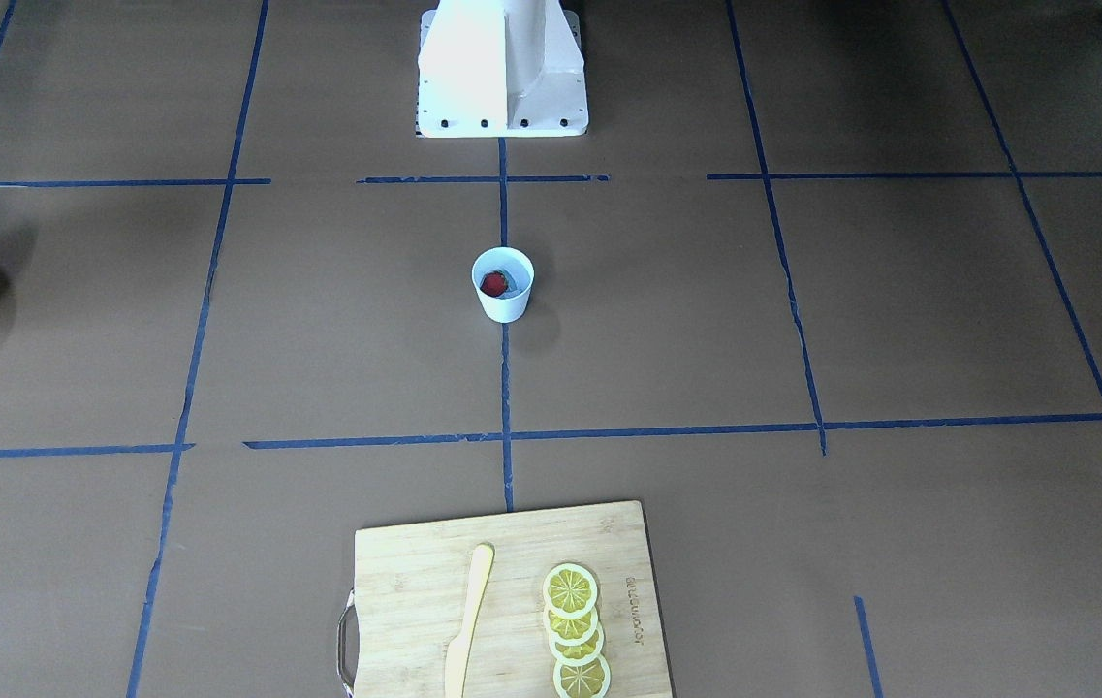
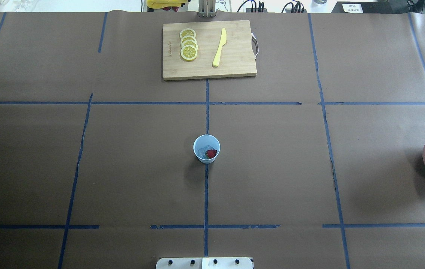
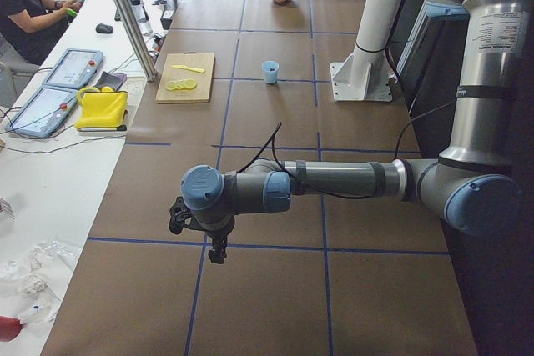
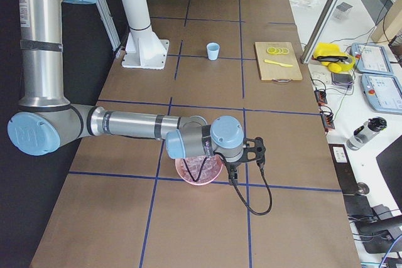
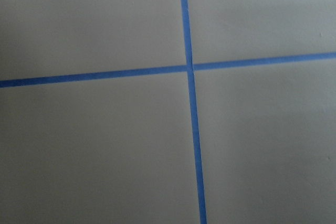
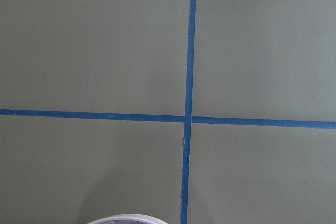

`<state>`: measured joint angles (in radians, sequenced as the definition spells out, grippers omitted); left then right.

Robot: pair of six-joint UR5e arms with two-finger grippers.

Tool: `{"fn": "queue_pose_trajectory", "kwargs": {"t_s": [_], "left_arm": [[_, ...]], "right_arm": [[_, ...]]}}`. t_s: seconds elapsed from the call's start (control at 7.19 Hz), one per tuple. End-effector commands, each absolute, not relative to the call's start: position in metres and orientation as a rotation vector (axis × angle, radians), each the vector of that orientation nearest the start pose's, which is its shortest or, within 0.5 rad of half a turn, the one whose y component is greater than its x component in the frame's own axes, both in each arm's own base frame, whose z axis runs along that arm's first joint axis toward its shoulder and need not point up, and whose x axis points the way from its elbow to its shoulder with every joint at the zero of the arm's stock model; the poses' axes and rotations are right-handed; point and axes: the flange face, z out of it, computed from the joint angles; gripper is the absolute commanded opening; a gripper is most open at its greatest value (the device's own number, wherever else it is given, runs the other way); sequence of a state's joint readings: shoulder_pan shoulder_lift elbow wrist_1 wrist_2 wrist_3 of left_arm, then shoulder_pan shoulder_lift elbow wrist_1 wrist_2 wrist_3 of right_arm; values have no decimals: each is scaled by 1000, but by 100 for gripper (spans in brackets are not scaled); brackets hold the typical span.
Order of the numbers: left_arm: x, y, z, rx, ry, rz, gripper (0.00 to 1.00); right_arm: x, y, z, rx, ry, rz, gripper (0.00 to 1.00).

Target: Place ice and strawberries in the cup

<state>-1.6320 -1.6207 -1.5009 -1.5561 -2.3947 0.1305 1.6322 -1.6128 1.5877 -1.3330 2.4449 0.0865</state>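
The small white tapered cup (image 2: 207, 141) with a pale blue inside stands well apart from both the left gripper (image 3: 219, 249) and the right gripper (image 4: 233, 175), out at the table's middle; whether either gripper's jaws are parted I cannot tell; 1 tiny red strawberry (image 2: 211, 153) and clear ice (image 2: 202, 150) lie inside it; the round pink bowl (image 4: 191, 171) of cubes sits just beside the right gripper; ice is likely hard and slippery, best pinched on flat faces; the berry looks soft, needing a gentle squeeze; the light cup could tip.

Cup (image 2: 214, 143) holding strawberry (image 2: 211, 153), ice cube (image 2: 202, 150)
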Motion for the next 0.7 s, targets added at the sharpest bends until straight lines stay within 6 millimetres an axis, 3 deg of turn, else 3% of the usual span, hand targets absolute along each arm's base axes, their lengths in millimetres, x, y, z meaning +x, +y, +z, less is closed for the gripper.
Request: {"fn": "queue_pose_trajectory", "kwargs": {"t_s": [0.0,0.56], "left_arm": [[-93,-511,688,51,782,32,100],[-91,-513,682,49,786,34,100]], "right_arm": [[87,-481,638,189,-872,44,99],[86,-481,636,191,-875,43,99]]}}
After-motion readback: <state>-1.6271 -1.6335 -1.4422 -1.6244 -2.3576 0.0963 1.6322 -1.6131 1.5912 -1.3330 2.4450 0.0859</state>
